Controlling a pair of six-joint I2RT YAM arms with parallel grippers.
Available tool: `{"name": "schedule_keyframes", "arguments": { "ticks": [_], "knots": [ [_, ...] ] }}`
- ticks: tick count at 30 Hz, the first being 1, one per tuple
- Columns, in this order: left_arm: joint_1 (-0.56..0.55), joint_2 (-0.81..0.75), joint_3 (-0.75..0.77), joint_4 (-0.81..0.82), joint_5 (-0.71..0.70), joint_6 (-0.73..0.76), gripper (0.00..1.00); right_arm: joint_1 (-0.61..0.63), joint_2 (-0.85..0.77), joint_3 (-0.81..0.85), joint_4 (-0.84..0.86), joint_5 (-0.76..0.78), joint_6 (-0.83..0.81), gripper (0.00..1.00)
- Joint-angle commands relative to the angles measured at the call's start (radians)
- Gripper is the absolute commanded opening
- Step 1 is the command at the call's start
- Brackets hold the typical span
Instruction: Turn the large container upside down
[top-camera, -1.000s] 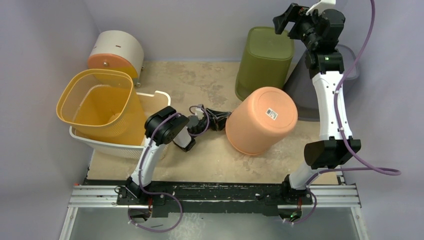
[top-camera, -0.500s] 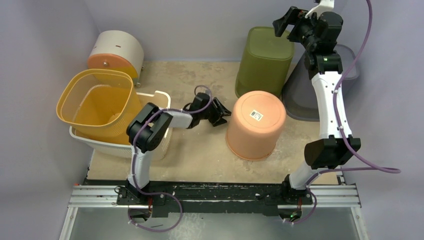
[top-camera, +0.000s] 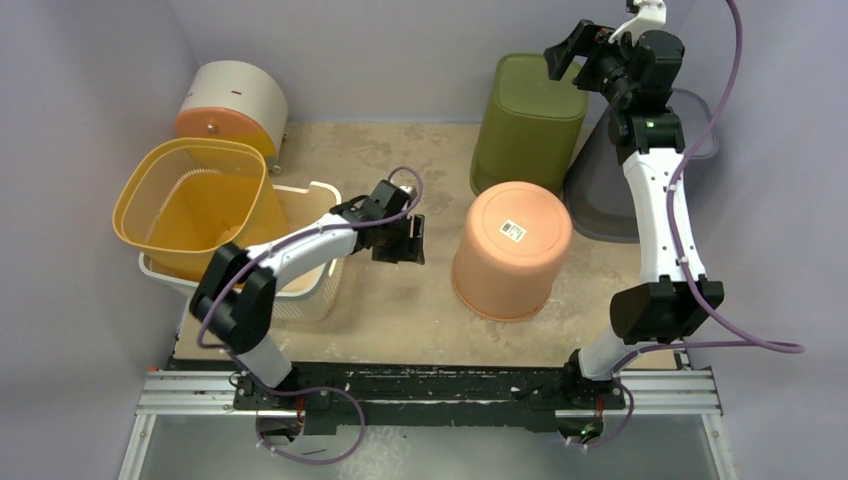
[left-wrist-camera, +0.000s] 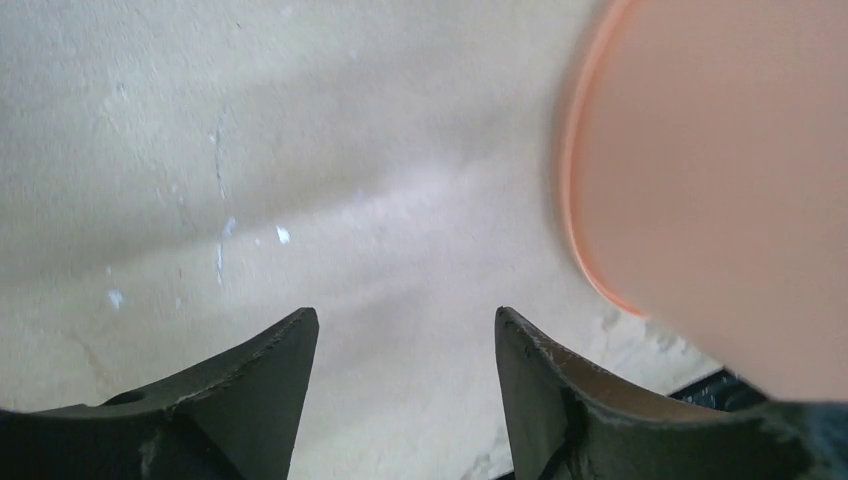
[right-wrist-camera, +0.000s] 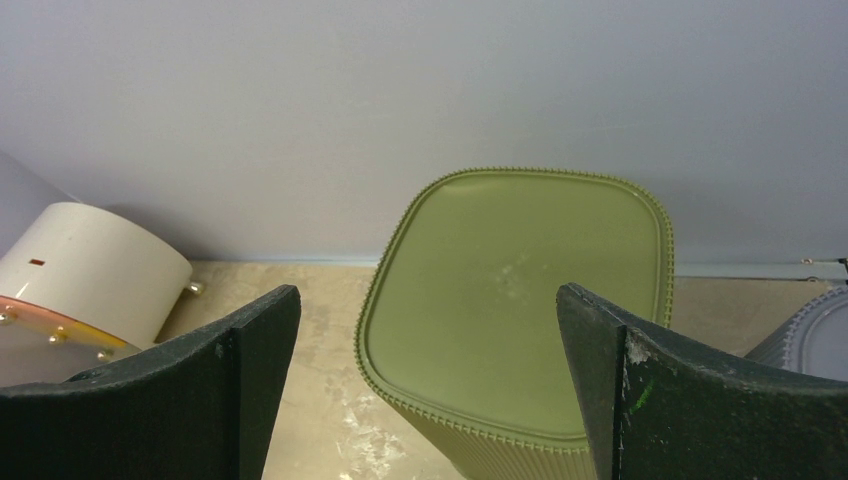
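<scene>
Compared with a second earlier, shows the left pincer (top-camera: 410, 240) drawn back from the peach container (top-camera: 510, 250) and spread much wider, gripping nothing; shows that container brought from a lean down onto its rim. Places the container just ahead and to the right of the pincer, apart from both fingers, mouth down on the table (top-camera: 400, 310), flat base and label (top-camera: 514, 231) uppermost. Confirms this from the left wrist view: bare tabletop between the fingers, peach wall beyond the right-hand one. Suggests a release meant to let the container settle under its own weight, broad rim lending a steady footing. Shows the right pincer (top-camera: 575, 45) raised high at the back, fully spread and empty, green bin (right-wrist-camera: 510, 300) directly below and ahead of it, white drum (right-wrist-camera: 90, 280) off to its left; probably parked there to keep clear of the turning. Judges the inversion complete, with only withdrawal remaining.
</scene>
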Motion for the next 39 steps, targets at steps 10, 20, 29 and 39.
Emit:
{"name": "schedule_keyframes", "arguments": {
  "ticks": [10, 20, 29, 39],
  "knots": [
    [-0.189, 0.058, 0.126, 0.185, -0.078, 0.176, 0.65, -0.005, -0.057, 0.007, 0.032, -0.030, 0.007, 1.00],
    [-0.250, 0.195, 0.328, 0.392, 0.126, 0.088, 0.67, -0.013, -0.077, 0.003, 0.023, 0.006, -0.012, 1.00],
    [-0.361, 0.529, 0.754, 0.408, 0.273, -0.032, 0.68, -0.025, -0.044, 0.049, 0.013, 0.002, -0.035, 1.00],
    [-0.309, 0.384, 0.647, 0.204, 0.095, 0.054, 0.70, -0.023, -0.165, -0.191, 0.020, -0.012, -0.032, 1.00]
  ]
}}
